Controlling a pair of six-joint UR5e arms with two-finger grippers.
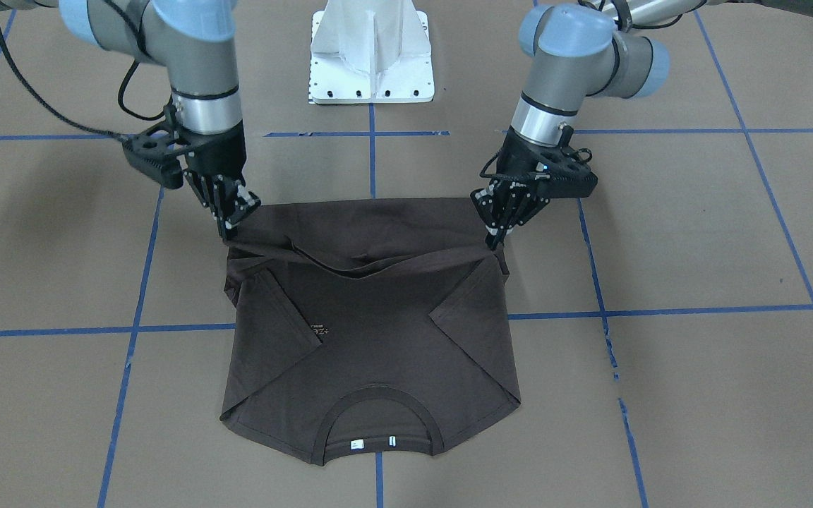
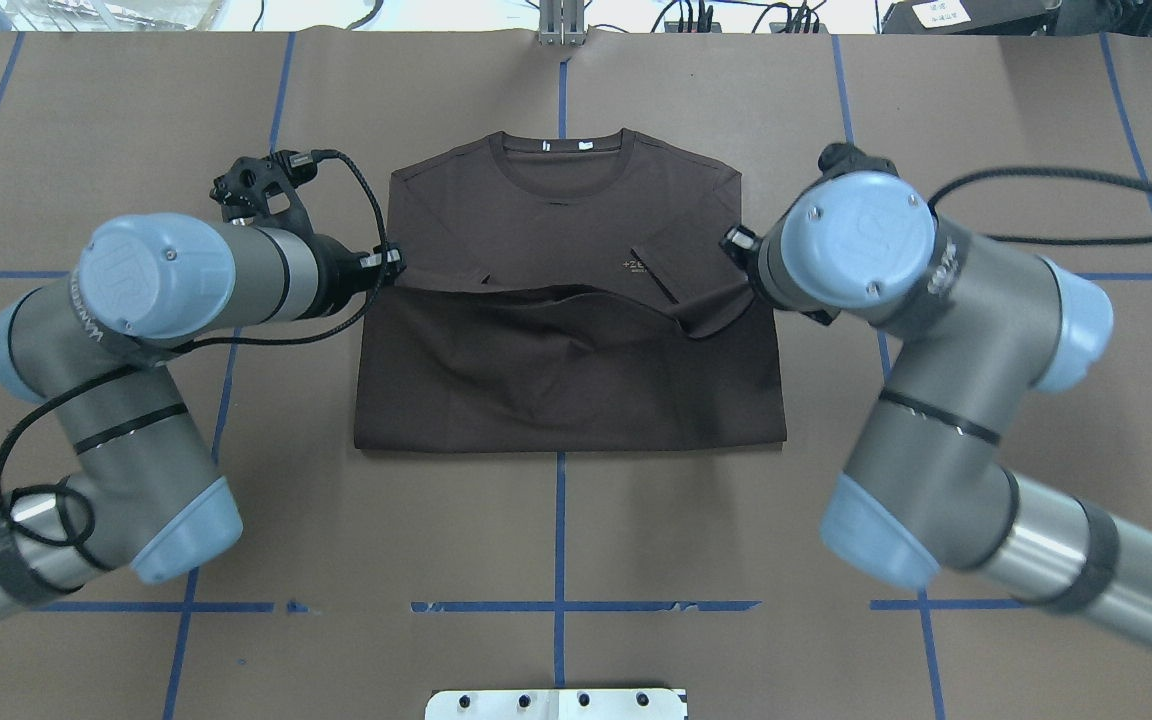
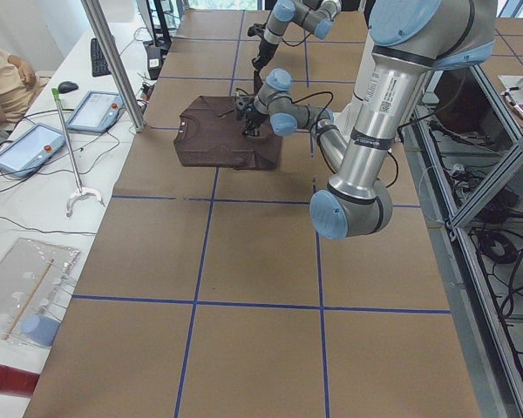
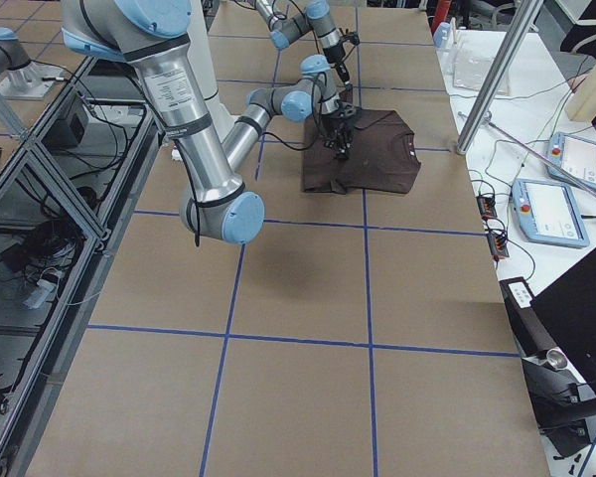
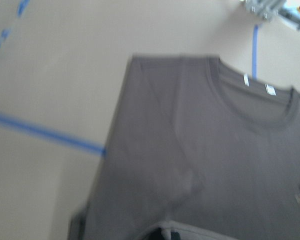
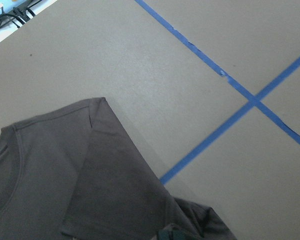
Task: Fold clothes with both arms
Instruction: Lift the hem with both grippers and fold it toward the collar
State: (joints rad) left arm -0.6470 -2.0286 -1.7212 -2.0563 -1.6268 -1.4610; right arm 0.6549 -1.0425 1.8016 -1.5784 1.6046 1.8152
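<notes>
The dark brown T-shirt (image 2: 556, 380) lies in the middle of the tabletop (image 1: 696, 233). In the overhead view its collar (image 1: 378, 390) is at the 12 o'clock end, and both sleeves (image 1: 473, 300) are turned in over the chest. The 6 o'clock half is doubled over, and its hem (image 1: 350, 271) hangs raised across the body. The left gripper (image 1: 497, 236) is pinched tight on the hem corner at the shirt's 9 o'clock edge. The right gripper (image 1: 229, 227) is pinched the same way on the corner at 3 o'clock. Between them the hem sags into a shallow dip at the centre.

That sag suggests a light, limp knit with no stiffness of its own, which takes a shape only where it is stretched or laid flat. It is probably not fragile, so a firm pinch should do no harm. The cloth looks more likely to drag on the tabletop than to slide.

The hem corners seem the right place to hold. The stitched edge is thicker there, and two holds set well apart draw the edge straight. If the arms close toward each other, the dip would deepen and crease. Pulling too far toward 9 and 3 o'clock could tug the folded sleeves open.
</notes>
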